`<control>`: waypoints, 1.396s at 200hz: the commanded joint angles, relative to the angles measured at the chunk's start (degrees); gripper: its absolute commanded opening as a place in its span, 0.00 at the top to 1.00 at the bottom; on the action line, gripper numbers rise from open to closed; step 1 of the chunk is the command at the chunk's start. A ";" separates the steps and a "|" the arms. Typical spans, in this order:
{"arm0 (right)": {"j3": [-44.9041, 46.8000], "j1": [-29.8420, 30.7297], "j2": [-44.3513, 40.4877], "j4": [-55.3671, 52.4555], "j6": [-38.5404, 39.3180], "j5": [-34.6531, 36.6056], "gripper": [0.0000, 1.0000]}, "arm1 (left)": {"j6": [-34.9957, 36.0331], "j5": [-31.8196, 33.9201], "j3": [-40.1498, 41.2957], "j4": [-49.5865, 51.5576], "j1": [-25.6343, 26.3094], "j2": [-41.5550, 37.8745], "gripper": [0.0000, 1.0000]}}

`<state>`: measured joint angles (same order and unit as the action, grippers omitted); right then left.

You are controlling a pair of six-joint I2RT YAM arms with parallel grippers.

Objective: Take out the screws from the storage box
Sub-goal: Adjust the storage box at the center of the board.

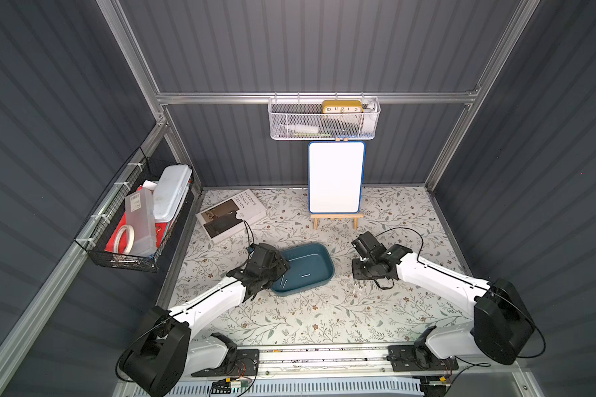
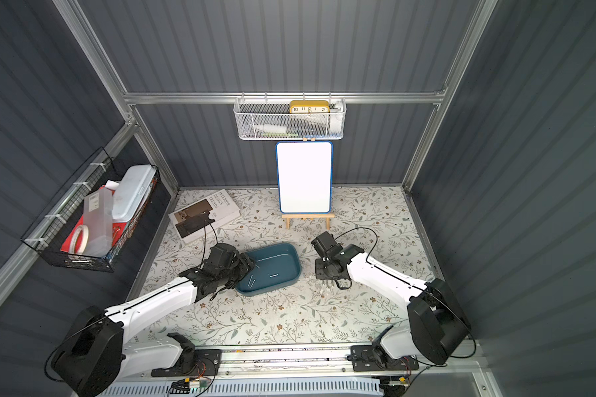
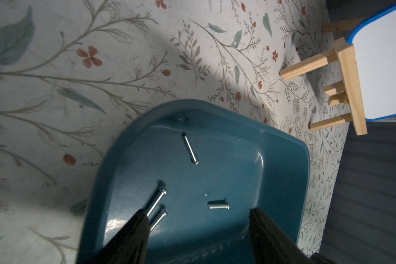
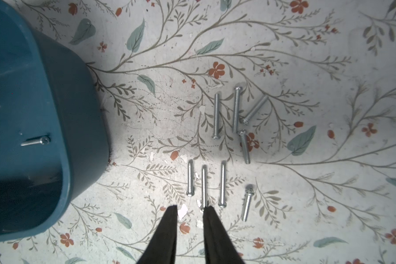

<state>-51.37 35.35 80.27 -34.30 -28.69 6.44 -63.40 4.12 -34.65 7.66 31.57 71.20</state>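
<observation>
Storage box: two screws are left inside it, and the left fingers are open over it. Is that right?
Not two: the left wrist view shows four screws left inside the storage box. The rest holds: the left fingers are open over it.

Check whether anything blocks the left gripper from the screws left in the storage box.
Nothing visible does: the left gripper hangs open above the storage box, and the four screws lie uncovered on its floor.

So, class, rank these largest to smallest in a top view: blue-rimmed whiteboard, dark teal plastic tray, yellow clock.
Blue-rimmed whiteboard
Dark teal plastic tray
Yellow clock, partly hidden in its white mesh basket
</observation>
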 commanded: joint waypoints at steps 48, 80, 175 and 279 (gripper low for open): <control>1.71 -0.09 -0.59 -0.70 -0.63 -0.60 0.74 | -0.14 2.08 -9.44 9.12 0.00 -6.76 0.24; 1.89 -0.10 -0.38 -0.63 -0.24 0.65 0.75 | -1.81 7.56 -8.41 16.51 0.04 -8.42 0.21; 2.92 -0.09 -1.86 0.01 -0.77 0.41 0.74 | -3.54 6.31 -5.11 14.80 0.02 -5.00 0.22; 3.56 -0.06 -1.87 1.52 -0.89 -1.98 0.74 | -6.69 14.45 -16.52 19.90 0.02 0.22 0.07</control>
<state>-48.40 35.35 78.65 -32.99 -29.10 5.06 -69.32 16.69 -48.34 23.79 31.62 72.66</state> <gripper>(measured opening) 0.260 0.929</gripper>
